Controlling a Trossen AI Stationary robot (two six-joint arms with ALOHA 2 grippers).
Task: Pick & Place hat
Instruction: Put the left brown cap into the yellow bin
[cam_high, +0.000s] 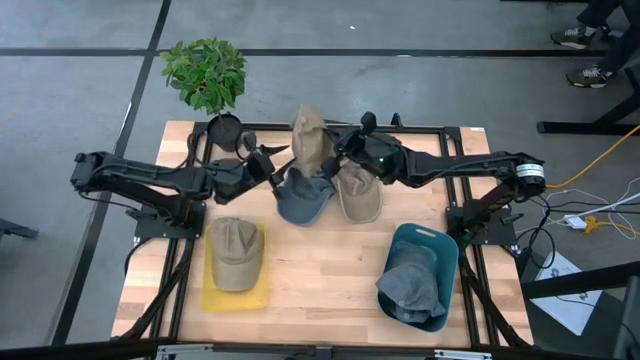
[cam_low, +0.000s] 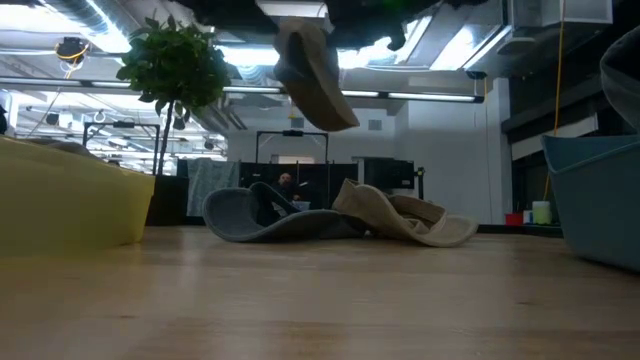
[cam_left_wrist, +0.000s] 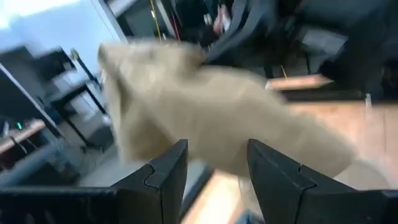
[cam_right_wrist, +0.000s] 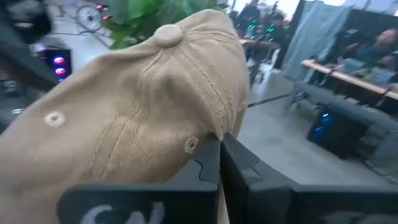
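On the table's left, a tan cap (cam_high: 236, 254) lies in a yellow bin (cam_high: 235, 290). The left gripper (cam_high: 272, 160) hangs near the back centre, its fingers (cam_left_wrist: 163, 180) spread apart with nothing between them. Just beside it, the raised tan hat (cam_high: 311, 140) (well clear of the tabletop) is pinched by the right gripper (cam_high: 338, 152). Below lie a blue-grey cap (cam_high: 301, 197) and a beige cap (cam_high: 358, 195). Right: a teal bin (cam_high: 430, 250) holding a grey hat (cam_high: 408, 288).
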